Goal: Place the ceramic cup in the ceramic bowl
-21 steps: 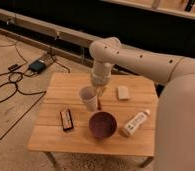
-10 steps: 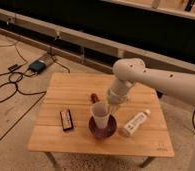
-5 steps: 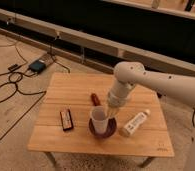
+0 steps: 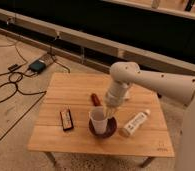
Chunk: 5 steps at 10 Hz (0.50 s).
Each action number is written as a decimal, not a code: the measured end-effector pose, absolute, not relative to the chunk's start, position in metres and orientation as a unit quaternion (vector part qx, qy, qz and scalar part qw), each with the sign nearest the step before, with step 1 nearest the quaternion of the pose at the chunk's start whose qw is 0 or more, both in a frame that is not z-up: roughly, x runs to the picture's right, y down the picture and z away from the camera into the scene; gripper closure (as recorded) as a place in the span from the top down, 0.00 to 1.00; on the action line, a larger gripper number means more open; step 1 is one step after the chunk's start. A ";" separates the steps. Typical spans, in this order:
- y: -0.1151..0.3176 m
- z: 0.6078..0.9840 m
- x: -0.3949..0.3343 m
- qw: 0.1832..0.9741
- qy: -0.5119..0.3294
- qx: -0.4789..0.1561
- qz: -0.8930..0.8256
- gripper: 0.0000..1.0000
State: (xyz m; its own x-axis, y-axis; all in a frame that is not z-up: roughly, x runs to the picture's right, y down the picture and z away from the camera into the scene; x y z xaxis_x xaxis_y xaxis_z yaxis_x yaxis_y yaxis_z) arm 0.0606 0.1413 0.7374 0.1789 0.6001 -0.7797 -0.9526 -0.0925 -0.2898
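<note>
Camera view, where's the cup?
White cup [image 4: 97, 120], plain and tapered, stands inside the dark maroon bowl [image 4: 110, 132] near the counter's [image 4: 71, 87] front edge. The pincer [image 4: 109, 108] is clamped on its rim.
Anything crowding it?
A red oblong [image 4: 95, 99] just behind, a bottle [image 4: 134, 123] beside the bowl, and a dark block [image 4: 66, 119] apart on the other side.

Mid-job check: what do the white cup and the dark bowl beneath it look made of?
The plain white tapered cup: probably glazed ceramic, smooth and opaque; plastic not ruled out. The shallow dark maroon round bowl: likely glazed ceramic too, uniform dark surface. The claw grips the cup's rim, right above the bowl.
</note>
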 end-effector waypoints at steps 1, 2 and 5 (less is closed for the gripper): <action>0.142 0.738 0.061 0.642 0.210 -0.422 0.604 0.00; 0.143 0.739 0.062 0.643 0.212 -0.422 0.603 0.00; 0.145 0.738 0.065 0.646 0.211 -0.424 0.599 0.00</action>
